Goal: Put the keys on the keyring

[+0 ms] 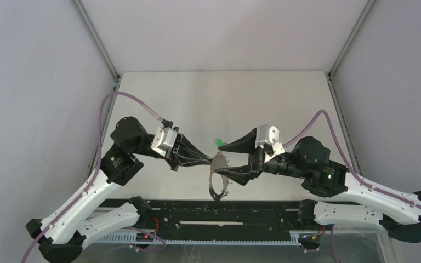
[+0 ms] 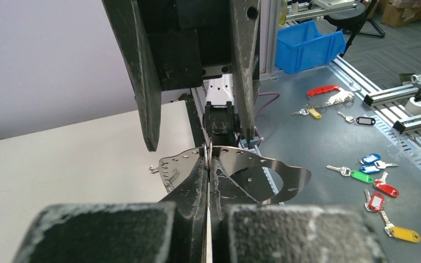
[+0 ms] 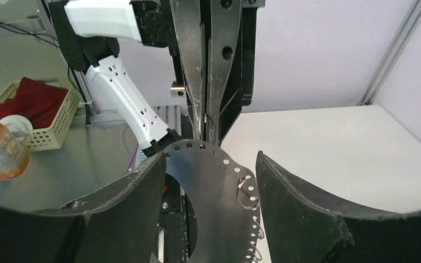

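Observation:
The keyring (image 1: 217, 183), a wide dark metal band with holes and small wire loops on its rim, hangs tilted between both grippers near the table's front edge. My left gripper (image 1: 211, 159) is shut on a wire loop at the band's top rim, as the left wrist view shows (image 2: 209, 160). My right gripper (image 1: 221, 160) is open, and its fingers (image 3: 142, 192) straddle the keyring (image 3: 214, 186) with gaps at each side. A small green key head (image 1: 218, 142) shows by the right gripper's far fingertip. The blue key is not in view on the table.
Aluminium posts and grey walls enclose the pale table (image 1: 225, 104). Beyond the cell, a grey bench holds several coloured keys (image 2: 370, 175) and a blue bin (image 2: 307, 49). A basket with red cloth (image 3: 30, 109) stands outside on the other side.

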